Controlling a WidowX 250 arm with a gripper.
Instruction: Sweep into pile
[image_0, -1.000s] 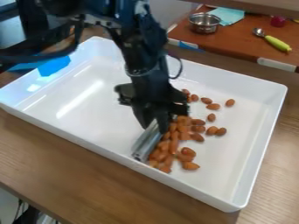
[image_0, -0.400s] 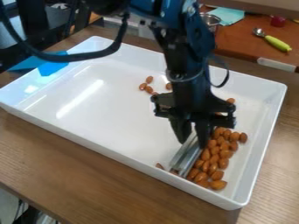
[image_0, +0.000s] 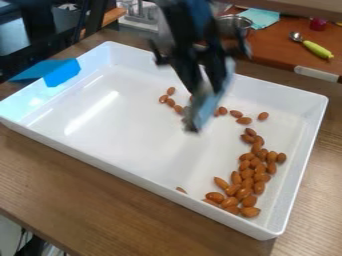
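Well, at the far left a blue sheet (image_0: 62, 73) lies over the left rim of the white tray (image_0: 127, 142), which rests at a slant on a wooden table (image_0: 80, 200). To the right, on the tray floor towards its far side, a few almonds (image_0: 170, 102) sit in a short, loose string. Almost straight down from them, a lone almond (image_0: 181, 190) lies just inside the near rim.

Next comes the gripper (image_0: 206, 91), hanging down over the middle of the far half of the tray, blurred. Its jaws are closed about a metallic sweeping tool (image_0: 202, 111), pinching it between them; the tool tilts, its lower end pointing down and to the left. Whether it touches the tray floor I cannot tell.

Behind the arm, past the far rim, a metal bowl (image_0: 233, 22) shows in part. Just right of the tool, some scattered almonds (image_0: 236, 114) lie near the far wall. Nearer the camera, the main pile of almonds (image_0: 248, 175) runs in a dense, uneven band from the right part of the floor down to the near wall.

Farther right, beyond the tray, a reddish-brown surface (image_0: 277, 47) carries a turquoise cloth (image_0: 260, 17), a spoon with a green handle (image_0: 316, 49) and a small dark red object (image_0: 318, 24)
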